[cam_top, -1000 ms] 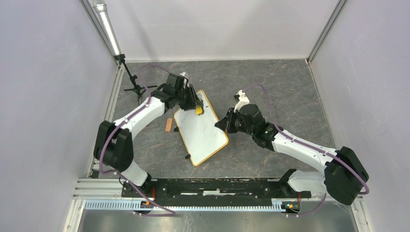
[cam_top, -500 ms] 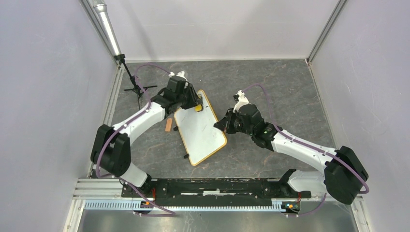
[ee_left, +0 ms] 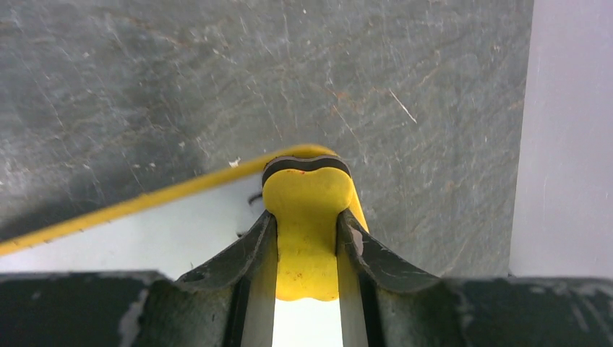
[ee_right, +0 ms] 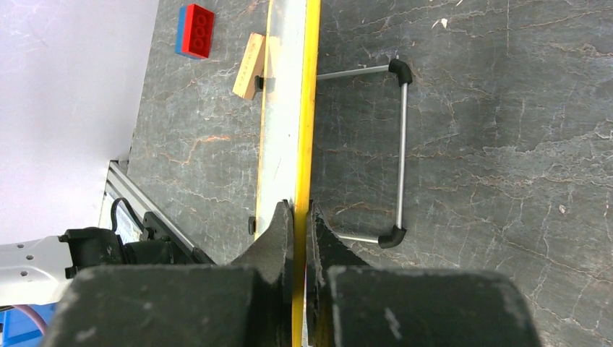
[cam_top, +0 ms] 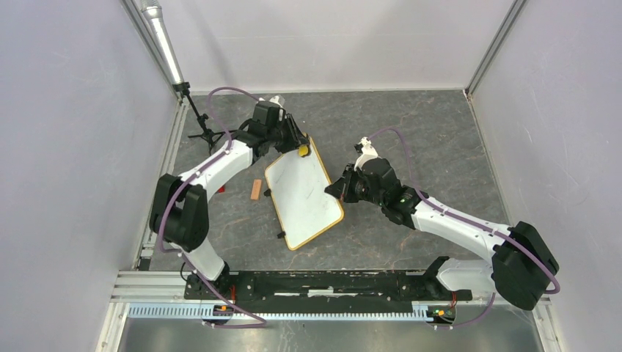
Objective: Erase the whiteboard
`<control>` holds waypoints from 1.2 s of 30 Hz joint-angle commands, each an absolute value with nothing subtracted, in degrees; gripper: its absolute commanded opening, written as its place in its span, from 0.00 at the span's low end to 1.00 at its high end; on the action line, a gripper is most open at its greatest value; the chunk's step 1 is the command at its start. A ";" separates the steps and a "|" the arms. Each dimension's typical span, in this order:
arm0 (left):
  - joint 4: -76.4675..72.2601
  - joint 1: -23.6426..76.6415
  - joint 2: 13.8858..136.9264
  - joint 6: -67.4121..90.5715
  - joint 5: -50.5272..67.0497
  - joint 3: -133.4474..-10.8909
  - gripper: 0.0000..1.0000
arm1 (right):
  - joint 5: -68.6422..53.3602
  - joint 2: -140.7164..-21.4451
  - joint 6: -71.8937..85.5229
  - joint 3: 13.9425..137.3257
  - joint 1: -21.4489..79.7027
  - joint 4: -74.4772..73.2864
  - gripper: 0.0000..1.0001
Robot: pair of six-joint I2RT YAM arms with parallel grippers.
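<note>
The whiteboard (cam_top: 301, 193), white with a yellow-orange frame, lies tilted on the dark table. My left gripper (cam_top: 301, 150) is shut on a yellow eraser (ee_left: 307, 217) with a black pad, which sits at the board's far corner (ee_left: 289, 155). A short black mark (ee_left: 254, 196) shows on the board beside the eraser. My right gripper (cam_top: 339, 191) is shut on the board's right edge (ee_right: 302, 137), its jaws clamped on the frame. The board's wire stand (ee_right: 400, 152) sticks out under it in the right wrist view.
A small tan block (cam_top: 255, 189) lies left of the board, also in the right wrist view (ee_right: 249, 65). A red and blue brick (ee_right: 194, 30) lies beyond it. A black tripod stand (cam_top: 203, 132) is at the back left. Walls close both sides.
My left gripper has carried the eraser up the board from its upper area to the far corner. The board has shifted slightly. The right arm has stayed put.
</note>
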State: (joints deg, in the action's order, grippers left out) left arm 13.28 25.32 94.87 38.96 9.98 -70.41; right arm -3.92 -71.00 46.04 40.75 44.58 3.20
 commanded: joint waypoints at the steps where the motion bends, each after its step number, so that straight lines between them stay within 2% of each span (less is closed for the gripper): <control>1: 16.16 24.25 102.08 37.90 10.33 -74.88 0.20 | -9.35 -71.15 41.44 42.64 46.68 3.78 0.00; 3: 16.35 24.27 102.63 37.63 11.27 -75.02 0.18 | -9.53 -71.36 41.32 42.80 46.67 3.77 0.00; 12: 12.90 25.05 92.11 38.05 11.95 -58.44 0.19 | -9.60 -70.74 41.37 42.76 46.67 3.74 0.00; 17: 12.66 23.21 88.91 36.97 7.52 -52.72 0.19 | -9.62 -70.85 41.43 42.91 46.77 3.95 0.00; 30: 16.48 23.58 99.27 37.50 12.43 -77.27 0.19 | -9.67 -71.74 41.22 43.68 46.71 3.43 0.00; 36: 14.00 24.39 100.32 38.72 13.06 -76.26 0.19 | -10.05 -71.99 41.32 44.03 46.85 3.60 0.00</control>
State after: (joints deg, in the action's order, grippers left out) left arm 14.66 23.16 98.28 38.30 10.55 -76.51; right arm -4.29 -71.22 46.02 41.56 45.06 2.48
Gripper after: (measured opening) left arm 0.378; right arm 0.034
